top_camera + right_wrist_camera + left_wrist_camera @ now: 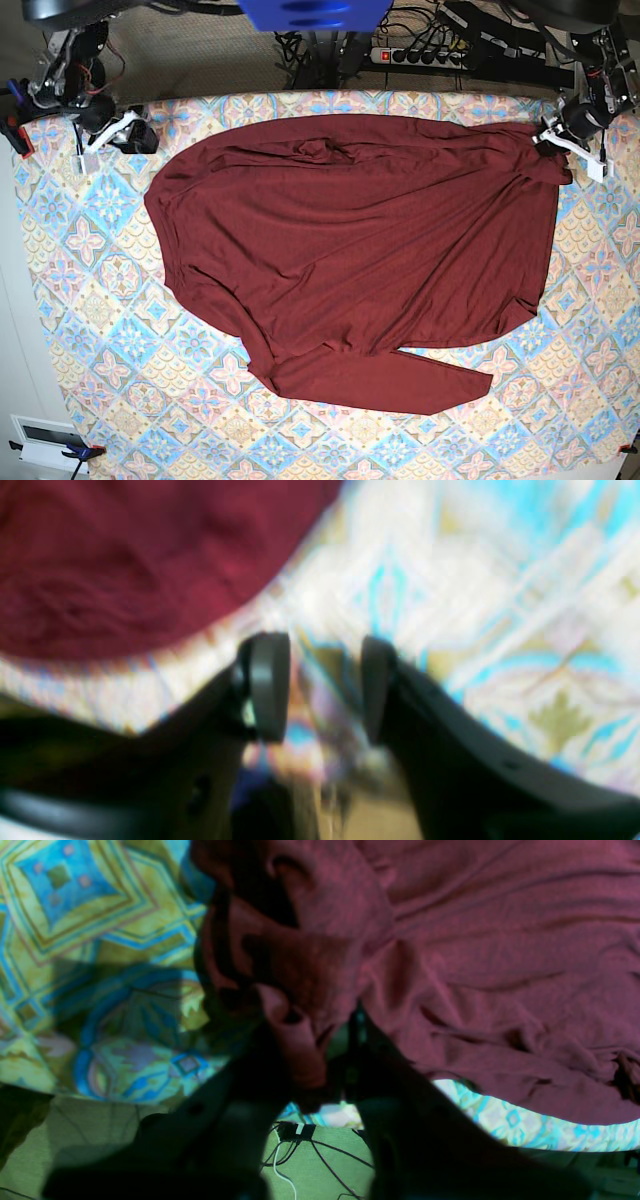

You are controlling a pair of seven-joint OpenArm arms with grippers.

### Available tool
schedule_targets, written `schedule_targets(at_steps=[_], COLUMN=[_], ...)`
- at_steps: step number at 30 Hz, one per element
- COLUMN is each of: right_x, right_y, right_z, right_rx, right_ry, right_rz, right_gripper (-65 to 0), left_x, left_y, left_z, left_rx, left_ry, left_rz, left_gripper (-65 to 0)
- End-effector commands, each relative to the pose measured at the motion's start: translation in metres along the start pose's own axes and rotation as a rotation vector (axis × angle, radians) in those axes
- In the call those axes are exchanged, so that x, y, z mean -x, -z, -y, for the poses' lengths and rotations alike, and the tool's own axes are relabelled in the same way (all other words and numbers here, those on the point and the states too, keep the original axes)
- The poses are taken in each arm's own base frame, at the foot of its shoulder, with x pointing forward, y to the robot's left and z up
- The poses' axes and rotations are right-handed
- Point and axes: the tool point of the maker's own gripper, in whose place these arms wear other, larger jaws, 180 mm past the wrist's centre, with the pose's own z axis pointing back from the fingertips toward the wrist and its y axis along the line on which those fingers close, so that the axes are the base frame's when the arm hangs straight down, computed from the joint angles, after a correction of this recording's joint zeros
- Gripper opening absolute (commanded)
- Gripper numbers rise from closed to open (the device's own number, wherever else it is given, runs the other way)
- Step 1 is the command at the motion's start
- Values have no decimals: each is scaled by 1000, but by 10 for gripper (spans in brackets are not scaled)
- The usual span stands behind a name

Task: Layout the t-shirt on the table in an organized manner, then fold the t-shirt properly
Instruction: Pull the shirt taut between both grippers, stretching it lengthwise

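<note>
Now your left gripper (325, 1060) pinches the t-shirt (350, 250) hem at the table (90, 330) edge; right gripper (325, 690), blurry, looks released, beside it.

Black curved right hand (325, 690) with rounded grey-edged pads (267, 685), white brackets, black left hand (320, 1075)

Maroon t-shirt (350, 260) spread on the tiled table (90, 300)

Wrinkled, mostly flat; one sleeve lies folded along its near edge.
</note>
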Motion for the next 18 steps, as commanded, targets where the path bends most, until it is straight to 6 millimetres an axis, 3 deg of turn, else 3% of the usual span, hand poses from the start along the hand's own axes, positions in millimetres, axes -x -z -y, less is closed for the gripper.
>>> schedule_targets(at_steps=[1, 5, 18], right_x=[-37, -59, -45], right_y=[0, 7, 17], right_z=[-3, -4, -1], right_rx=[-21, -35, -50], right_ry=[-32, -32, 11], right_rz=[100, 144, 104], right_gripper=[-416, -415, -415], left_x=[-12, -12, -20], left_y=[-6, -6, -4], left_z=[0, 0, 4], left_rx=[0, 0, 9], left_ry=[22, 22, 24], left_rz=[30, 30, 48], left_gripper=[-650, -650, -650])
